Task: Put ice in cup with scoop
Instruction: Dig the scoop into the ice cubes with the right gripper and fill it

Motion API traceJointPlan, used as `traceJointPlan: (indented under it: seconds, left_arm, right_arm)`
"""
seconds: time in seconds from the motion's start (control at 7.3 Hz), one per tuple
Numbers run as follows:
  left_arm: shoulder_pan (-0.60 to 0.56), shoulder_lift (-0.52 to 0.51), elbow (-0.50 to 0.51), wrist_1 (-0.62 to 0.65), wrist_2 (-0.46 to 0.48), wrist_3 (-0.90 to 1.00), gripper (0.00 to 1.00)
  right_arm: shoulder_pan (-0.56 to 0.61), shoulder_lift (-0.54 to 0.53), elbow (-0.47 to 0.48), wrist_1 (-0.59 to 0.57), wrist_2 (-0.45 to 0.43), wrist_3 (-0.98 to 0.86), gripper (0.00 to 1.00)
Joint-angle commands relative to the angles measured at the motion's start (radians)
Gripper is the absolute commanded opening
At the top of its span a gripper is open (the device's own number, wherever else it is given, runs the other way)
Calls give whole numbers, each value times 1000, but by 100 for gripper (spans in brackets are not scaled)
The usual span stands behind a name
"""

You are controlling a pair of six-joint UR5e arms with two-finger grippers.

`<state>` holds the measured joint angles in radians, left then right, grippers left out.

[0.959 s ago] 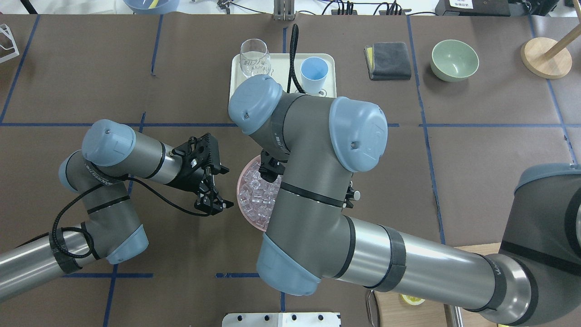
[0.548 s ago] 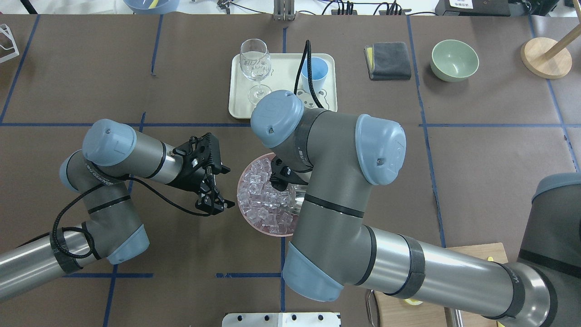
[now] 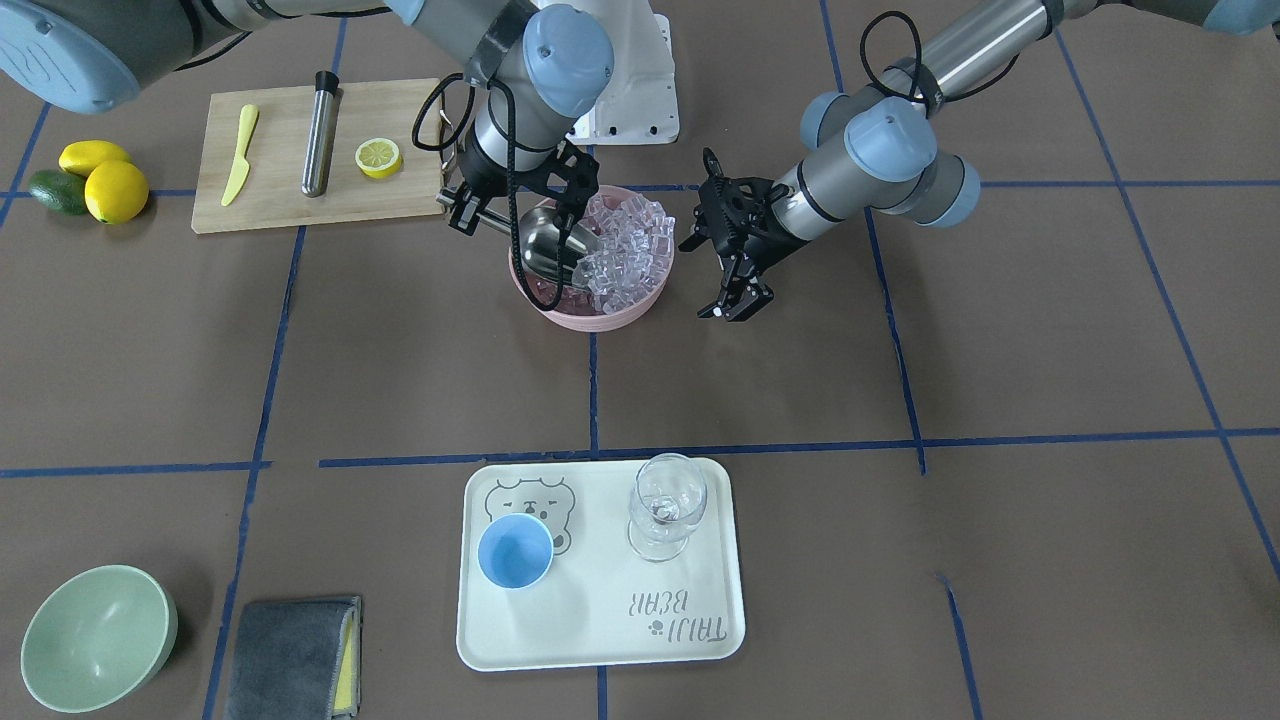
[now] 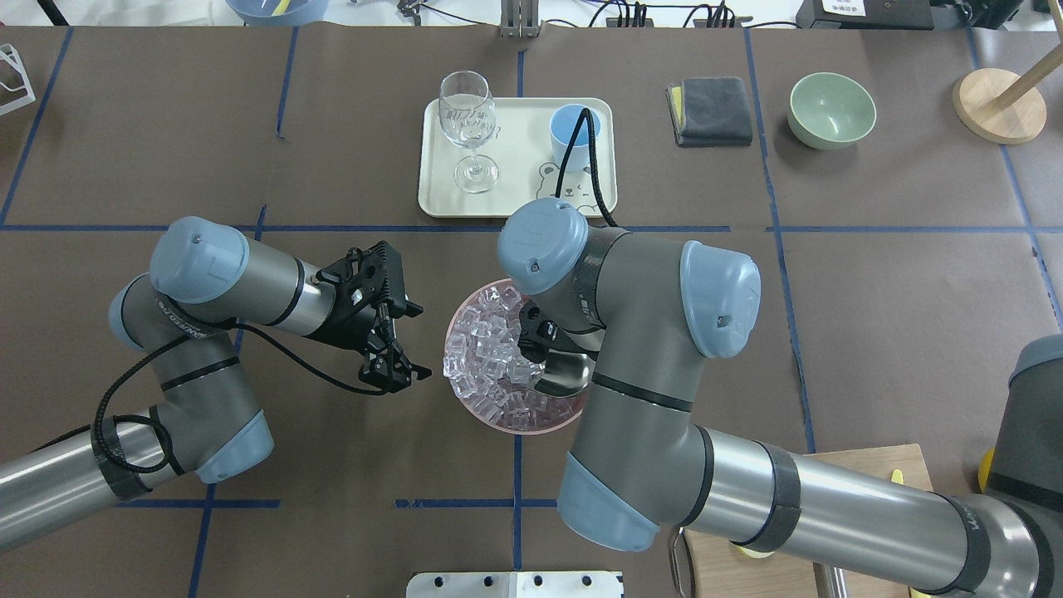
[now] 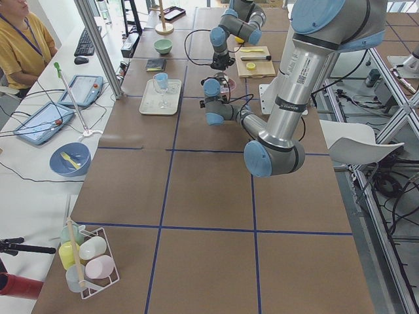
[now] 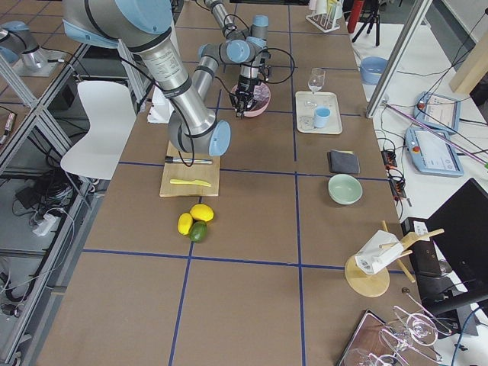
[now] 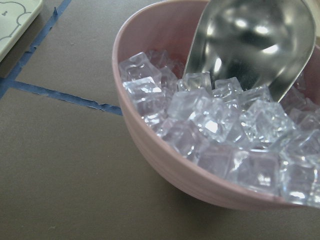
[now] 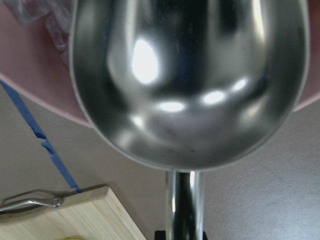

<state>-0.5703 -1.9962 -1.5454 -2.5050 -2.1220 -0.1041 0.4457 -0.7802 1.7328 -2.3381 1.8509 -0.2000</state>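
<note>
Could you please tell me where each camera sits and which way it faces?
Front-facing: across the table, facing the robot, steeply down; right arm view-left, left arm view-right.
Overhead: behind the robot, looking forward and down; both arms.
Exterior left: table's end, looking along it; left arm near.
Exterior right: opposite end; right arm near.
Left wrist: beside the pink bowl, facing ice and scoop; no body shows.
Right wrist: behind the scoop, looking into its trough; body barely shows.
Shared: both wrist views show scoop and bowl.
</note>
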Motion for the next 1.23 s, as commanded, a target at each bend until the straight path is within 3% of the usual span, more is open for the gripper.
traceJointPlan:
  seconds: [0.0,0.27,0.55,0.82,1.1]
  left_arm:
    - [0,0,-1,2,1,0,100]
    - [0,0,-1,2,1,0,100]
    - [0,2,-1,2,1,1,100]
    - [0,2,-1,2,1,1,100]
    - [0,2,-1,2,1,3,100]
  right_arm:
    - [2,-27,-9,40,25,2,0]
    - [5,-30,-27,69,31,4,0]
    - [31,-42,-32,98,128,-2,0]
    - [42,-36,-30,106,140,-2,0]
    - [50,-45,-12,187,169,16,0]
